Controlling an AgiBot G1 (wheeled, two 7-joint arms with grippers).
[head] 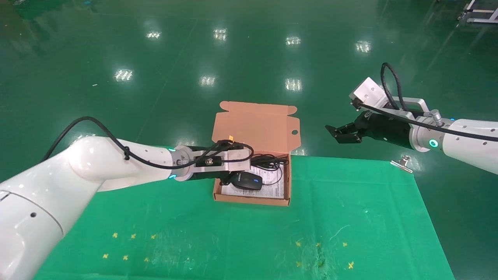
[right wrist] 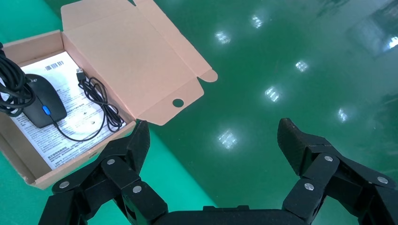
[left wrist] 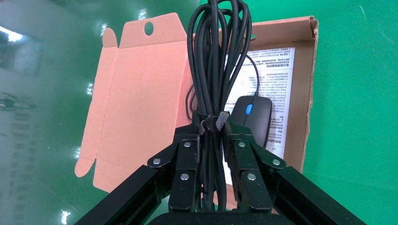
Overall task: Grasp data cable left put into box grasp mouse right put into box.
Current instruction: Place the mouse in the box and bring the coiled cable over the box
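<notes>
The salmon-orange box (head: 251,201) stands open at the table's far edge, lid (head: 255,126) folded back. The black mouse (head: 246,181) lies inside on the white printed sheet, its loose cord (right wrist: 101,105) coiled beside it. My left gripper (left wrist: 213,124) is shut on the bundled black data cable (left wrist: 218,61) and holds it just above the box's left part, next to the mouse (left wrist: 253,117). The bundle also shows in the right wrist view (right wrist: 11,89), hanging by the mouse (right wrist: 44,101). My right gripper (head: 338,134) is open and empty, raised to the right of the box, past the table's far edge.
The table is covered with green cloth (head: 350,214) bearing small yellow marks near the front. A metal clip (head: 402,163) sits at the far right corner. Beyond the table's far edge lies shiny green floor.
</notes>
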